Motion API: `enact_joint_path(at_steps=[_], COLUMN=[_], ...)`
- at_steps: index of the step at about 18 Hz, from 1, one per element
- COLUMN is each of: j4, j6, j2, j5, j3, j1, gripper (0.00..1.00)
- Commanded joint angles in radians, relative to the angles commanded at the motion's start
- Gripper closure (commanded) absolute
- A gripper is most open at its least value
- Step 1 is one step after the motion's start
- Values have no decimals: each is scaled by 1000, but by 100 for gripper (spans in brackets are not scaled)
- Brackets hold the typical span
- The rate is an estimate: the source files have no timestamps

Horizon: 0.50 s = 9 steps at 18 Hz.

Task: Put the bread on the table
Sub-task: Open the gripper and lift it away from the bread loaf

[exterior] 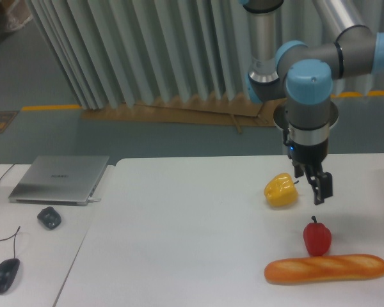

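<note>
The bread (326,268), a long golden-orange baguette with pale slashes, lies flat on the white table (179,243) near its front right edge. My gripper (315,186) hangs well above and behind the bread, over the table between the two peppers. Nothing is held between its fingers. From this side view I can make out that the fingers are apart.
A yellow bell pepper (281,190) sits left of the gripper and a red bell pepper (317,237) stands just behind the bread. On the narrower desk at left are a closed laptop (61,179), a small dark object (49,218) and a mouse (6,275).
</note>
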Motion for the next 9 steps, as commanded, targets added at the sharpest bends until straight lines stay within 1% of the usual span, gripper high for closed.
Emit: enact_joint_path(at_steps=[9], j4=[3], j6=[6], j2=[3], j5=[3], j3=[-8], j1=[3], gripper=[0])
